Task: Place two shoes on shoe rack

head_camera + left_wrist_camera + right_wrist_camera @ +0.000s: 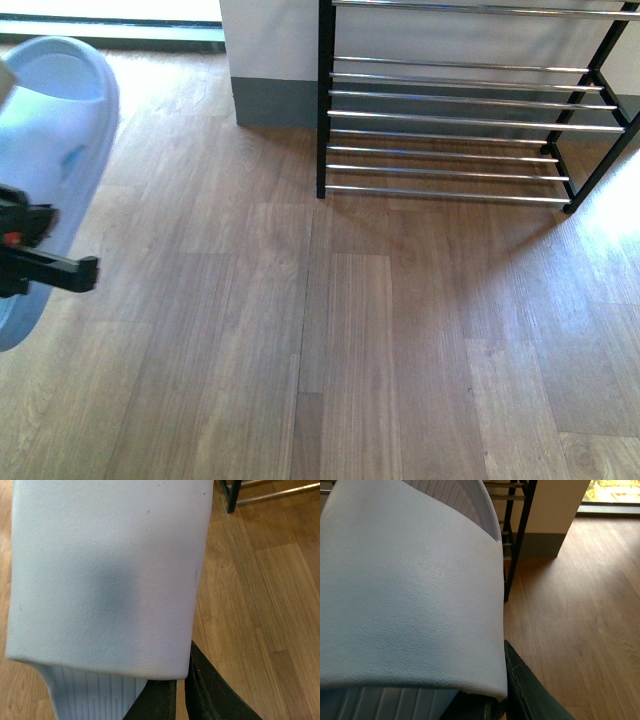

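Slides update: both pale blue ones are off the floor [380, 340], one per arm. The left slide [55, 130] hangs well to the left of the rack [450, 115] in the front view, roughly on end, with the left gripper [35, 245] clamped on its edge. The left wrist camera is basically all strap (pebbly texture, ribbed footbed peeking out underneath), and one black jaw sits tight against the strap's side, so the jaws are closed on that slide.

The right slide [405, 590] only shows up on the right wrist camera. It fills most of the shot, with the rack's black post and a few silver bars just behind it. The right gripper [500, 700] has a jaw pressed along the strap edge too, so it's gripping that one. The rack's bars are bare in the front view, and it stands in front of a white wall [270, 60] with a grey base.
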### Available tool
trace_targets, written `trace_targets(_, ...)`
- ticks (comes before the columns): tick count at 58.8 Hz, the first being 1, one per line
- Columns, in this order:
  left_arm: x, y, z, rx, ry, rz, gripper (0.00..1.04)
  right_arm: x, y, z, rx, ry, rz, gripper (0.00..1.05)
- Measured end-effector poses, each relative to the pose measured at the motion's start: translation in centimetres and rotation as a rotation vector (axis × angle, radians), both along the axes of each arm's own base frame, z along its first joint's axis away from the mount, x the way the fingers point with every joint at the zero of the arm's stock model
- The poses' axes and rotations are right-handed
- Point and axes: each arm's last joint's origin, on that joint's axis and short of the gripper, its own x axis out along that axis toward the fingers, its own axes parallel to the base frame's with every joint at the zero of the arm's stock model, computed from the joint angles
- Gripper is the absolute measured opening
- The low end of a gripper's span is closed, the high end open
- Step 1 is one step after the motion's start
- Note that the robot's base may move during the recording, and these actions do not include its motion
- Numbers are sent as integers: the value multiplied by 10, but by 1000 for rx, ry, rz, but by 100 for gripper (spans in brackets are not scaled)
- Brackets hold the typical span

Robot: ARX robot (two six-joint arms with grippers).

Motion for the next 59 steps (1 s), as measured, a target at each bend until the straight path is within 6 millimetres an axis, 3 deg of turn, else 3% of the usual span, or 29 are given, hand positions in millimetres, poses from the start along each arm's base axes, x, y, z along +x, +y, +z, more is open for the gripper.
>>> trace_targets(18, -64, 16, 41, -73, -146, 135, 2, 0, 0, 0, 0, 0, 0, 1)
trace_targets(35, -103, 29, 61, -102, -246, 218, 2, 0, 0, 0, 0, 0, 0, 1)
trace_targets(59, -113, 35, 68, -109, -305, 259, 2, 0, 0, 0, 0, 0, 0, 1)
